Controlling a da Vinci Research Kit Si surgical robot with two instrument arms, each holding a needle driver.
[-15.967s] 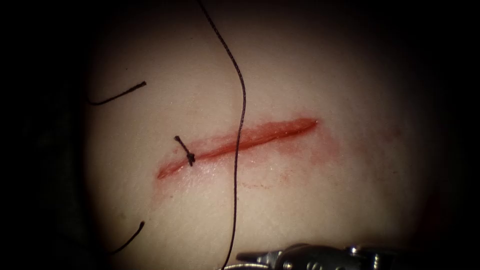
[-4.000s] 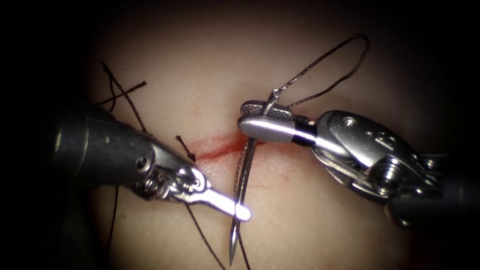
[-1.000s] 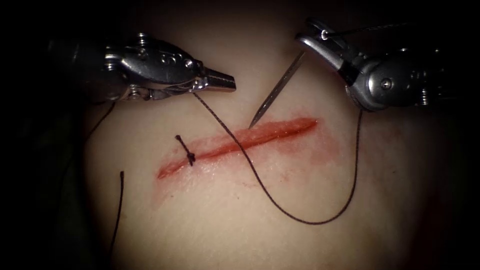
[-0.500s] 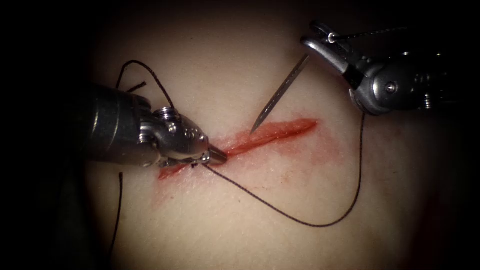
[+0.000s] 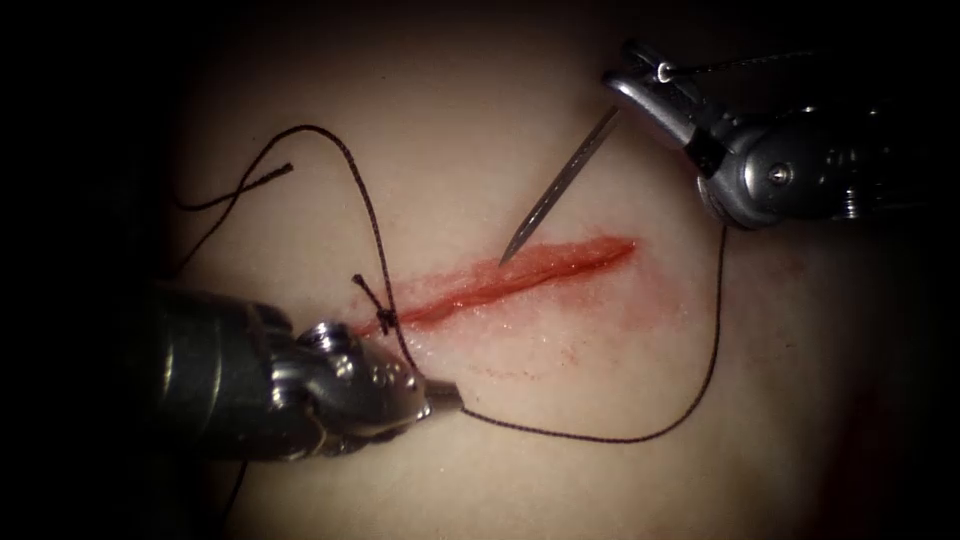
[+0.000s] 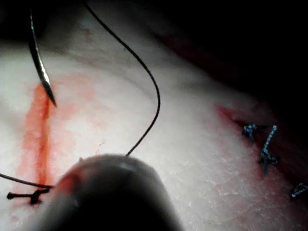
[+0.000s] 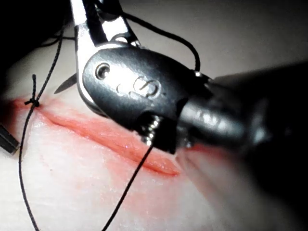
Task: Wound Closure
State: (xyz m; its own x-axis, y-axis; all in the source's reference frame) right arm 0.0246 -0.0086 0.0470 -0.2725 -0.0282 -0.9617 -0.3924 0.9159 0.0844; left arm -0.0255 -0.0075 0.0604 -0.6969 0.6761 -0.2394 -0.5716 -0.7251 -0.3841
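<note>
Right tool point(image 5: 628, 82) clamped on needle point(image 5: 556, 190) near its thread end, point down beside cut point(image 5: 500, 283), not in tissue point(image 5: 600, 380); left tool point(image 5: 445, 393) closed on thread point(image 5: 640, 437) below cut, just past knot point(image 5: 381, 318), thread running between both tools.

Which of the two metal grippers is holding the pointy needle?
The right gripper, coming in from the right, clamps the needle near its thread end. The left gripper grips only the thread.
</note>
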